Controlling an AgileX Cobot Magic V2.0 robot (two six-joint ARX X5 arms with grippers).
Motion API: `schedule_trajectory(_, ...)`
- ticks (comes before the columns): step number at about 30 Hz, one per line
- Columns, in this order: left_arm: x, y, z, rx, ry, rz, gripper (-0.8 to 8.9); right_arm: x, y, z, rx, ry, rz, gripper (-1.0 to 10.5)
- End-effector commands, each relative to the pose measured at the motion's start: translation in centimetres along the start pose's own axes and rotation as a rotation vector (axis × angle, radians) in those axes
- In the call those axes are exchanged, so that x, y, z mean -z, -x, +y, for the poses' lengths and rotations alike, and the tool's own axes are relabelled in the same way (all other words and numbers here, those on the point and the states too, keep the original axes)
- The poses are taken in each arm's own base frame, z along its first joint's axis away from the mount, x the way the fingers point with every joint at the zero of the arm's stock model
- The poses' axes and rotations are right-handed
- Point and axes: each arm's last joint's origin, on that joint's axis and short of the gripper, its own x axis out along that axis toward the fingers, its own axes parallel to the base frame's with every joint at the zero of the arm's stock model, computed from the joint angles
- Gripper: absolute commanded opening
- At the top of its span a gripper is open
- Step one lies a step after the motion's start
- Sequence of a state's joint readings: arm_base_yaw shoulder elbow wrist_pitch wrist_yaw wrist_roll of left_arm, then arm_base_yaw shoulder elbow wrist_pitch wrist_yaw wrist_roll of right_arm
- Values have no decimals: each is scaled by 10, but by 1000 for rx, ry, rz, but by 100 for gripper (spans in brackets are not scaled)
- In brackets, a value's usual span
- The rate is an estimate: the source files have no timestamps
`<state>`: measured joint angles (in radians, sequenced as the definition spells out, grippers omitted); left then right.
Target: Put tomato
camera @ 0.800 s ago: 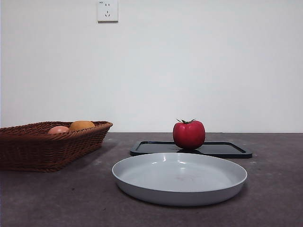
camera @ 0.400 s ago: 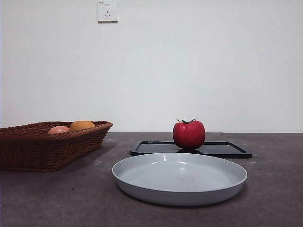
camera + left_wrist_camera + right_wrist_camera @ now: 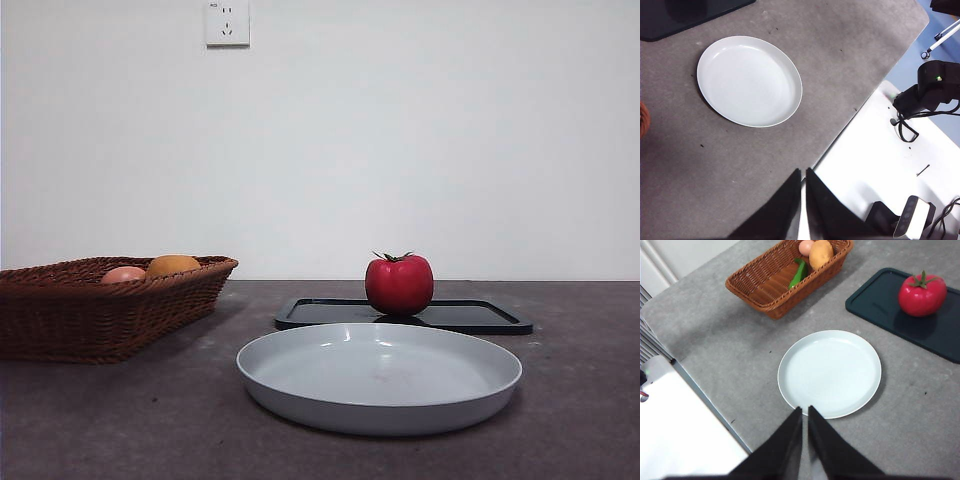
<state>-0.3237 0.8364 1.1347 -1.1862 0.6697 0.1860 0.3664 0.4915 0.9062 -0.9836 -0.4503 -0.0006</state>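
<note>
Both grippers, left gripper and right gripper, have jaws closed on nothing and hang high, so you're pre-reach. Tomato sits on the dark tray, just beyond the plate. Next you need jaws apart, then descend over it.

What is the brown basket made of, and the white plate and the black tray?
The basket looks like woven wicker: brown strands criss-cross along its walls. The plate seems to be smooth plastic or glazed ceramic; its pale surface has soft shine spots, but I can't tell which. The tray looks like dark matte plastic with a raised rim.
</note>
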Motion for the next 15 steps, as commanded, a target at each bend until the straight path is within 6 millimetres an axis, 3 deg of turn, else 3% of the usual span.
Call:
schedule_trajectory(1, -3, 1, -1, 9, -17, -9, 12, -2, 0, 1, -7, 9, -11, 6)
schedule_trajectory(15, -6, 2, -1, 5, -23, -38, 12, -2, 0, 1, -7, 9, -11, 6)
